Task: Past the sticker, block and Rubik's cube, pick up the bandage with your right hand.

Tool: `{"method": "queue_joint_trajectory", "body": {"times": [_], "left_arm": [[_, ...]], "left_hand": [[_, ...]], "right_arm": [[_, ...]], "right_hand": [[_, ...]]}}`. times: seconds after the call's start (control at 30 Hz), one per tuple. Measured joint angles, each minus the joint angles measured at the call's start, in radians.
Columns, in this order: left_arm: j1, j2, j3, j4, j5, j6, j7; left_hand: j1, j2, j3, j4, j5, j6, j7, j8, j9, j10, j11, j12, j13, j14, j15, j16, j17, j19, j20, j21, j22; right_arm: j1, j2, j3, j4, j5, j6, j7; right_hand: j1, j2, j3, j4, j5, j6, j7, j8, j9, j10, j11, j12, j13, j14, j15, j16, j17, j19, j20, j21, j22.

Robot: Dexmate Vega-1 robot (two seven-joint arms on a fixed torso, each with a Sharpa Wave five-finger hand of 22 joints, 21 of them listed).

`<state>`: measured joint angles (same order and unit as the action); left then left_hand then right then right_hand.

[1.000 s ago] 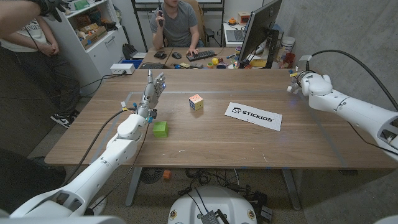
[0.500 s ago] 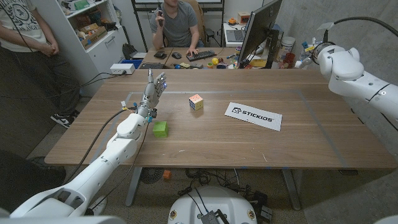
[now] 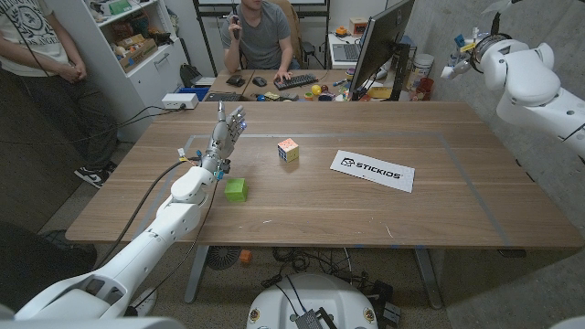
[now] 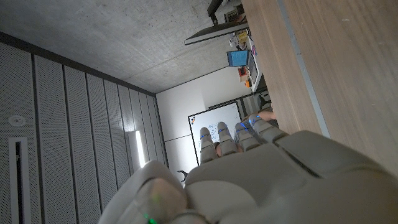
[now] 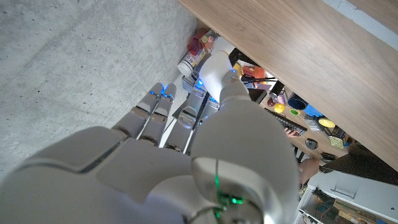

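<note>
Raised and swung outward over the last second, the right hand (image 3: 468, 57) now hangs high beyond the far right corner of the table (image 3: 439, 210), where a second ago it was low at the table's right edge. Nothing on the table has shifted.

**Hand state.** In the right wrist view the right hand (image 5: 186, 155) has its fingers (image 5: 158, 106) partly closed, with a small pale item in them. The left hand (image 3: 227, 128) stands upright on the left side of the table, fingers up and empty, just beyond the green block (image 3: 236, 189).

**Location of target.** The bandage cannot be identified with certainty. The small pale item (image 3: 189, 153) in the right hand is probably it.

**Procedure (recommended).**
1. Keep the right hand closed on the item.
2. Pass clear of the Rubik's cube (image 3: 288, 151) and the green block; keep the hand high enough not to knock either.
3. Keep clear of the left arm.
4. A flat bandage calls for a fingertip pinch at one edge.
</note>
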<state>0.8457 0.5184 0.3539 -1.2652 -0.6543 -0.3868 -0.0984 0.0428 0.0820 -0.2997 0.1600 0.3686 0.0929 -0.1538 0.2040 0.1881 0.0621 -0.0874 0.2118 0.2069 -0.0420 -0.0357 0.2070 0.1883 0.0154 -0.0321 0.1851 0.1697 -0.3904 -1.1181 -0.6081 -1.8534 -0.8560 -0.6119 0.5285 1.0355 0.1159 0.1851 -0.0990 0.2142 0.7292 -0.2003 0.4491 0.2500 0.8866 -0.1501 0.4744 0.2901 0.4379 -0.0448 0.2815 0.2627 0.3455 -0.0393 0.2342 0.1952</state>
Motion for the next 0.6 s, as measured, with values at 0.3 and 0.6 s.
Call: {"method": "queue_joint_trajectory", "body": {"times": [0.3,0.6], "left_arm": [[0.001,0.000,-0.003,0.001,-0.006,-0.001,-0.003],[0.004,-0.002,-0.004,0.000,-0.008,-0.003,-0.004]], "left_hand": [[0.000,0.000,0.000,0.000,0.000,0.000,0.000,0.000,0.000,0.000,0.000,0.000,0.000,0.000,0.000,0.000,0.000,0.000,0.000,0.000,0.000],[0.000,0.000,0.000,0.000,0.000,0.000,0.000,0.000,0.000,0.000,0.000,0.000,0.002,0.000,0.000,0.000,0.000,0.000,0.000,0.000,0.000]], "right_arm": [[-0.009,0.012,0.027,-0.012,-0.031,0.007,0.031],[-0.018,0.015,0.049,-0.024,-0.054,0.017,0.057]], "right_hand": [[0.001,-0.001,0.000,0.000,-0.002,0.004,-0.004,0.000,-0.001,0.000,0.000,0.003,0.000,0.000,0.000,0.000,0.000,-0.004,-0.004,0.000,0.000],[0.003,-0.003,-0.004,0.004,-0.003,0.004,-0.004,-0.001,0.002,0.000,0.000,0.018,0.000,0.000,0.000,0.000,0.000,-0.009,-0.002,0.000,0.000]]}}
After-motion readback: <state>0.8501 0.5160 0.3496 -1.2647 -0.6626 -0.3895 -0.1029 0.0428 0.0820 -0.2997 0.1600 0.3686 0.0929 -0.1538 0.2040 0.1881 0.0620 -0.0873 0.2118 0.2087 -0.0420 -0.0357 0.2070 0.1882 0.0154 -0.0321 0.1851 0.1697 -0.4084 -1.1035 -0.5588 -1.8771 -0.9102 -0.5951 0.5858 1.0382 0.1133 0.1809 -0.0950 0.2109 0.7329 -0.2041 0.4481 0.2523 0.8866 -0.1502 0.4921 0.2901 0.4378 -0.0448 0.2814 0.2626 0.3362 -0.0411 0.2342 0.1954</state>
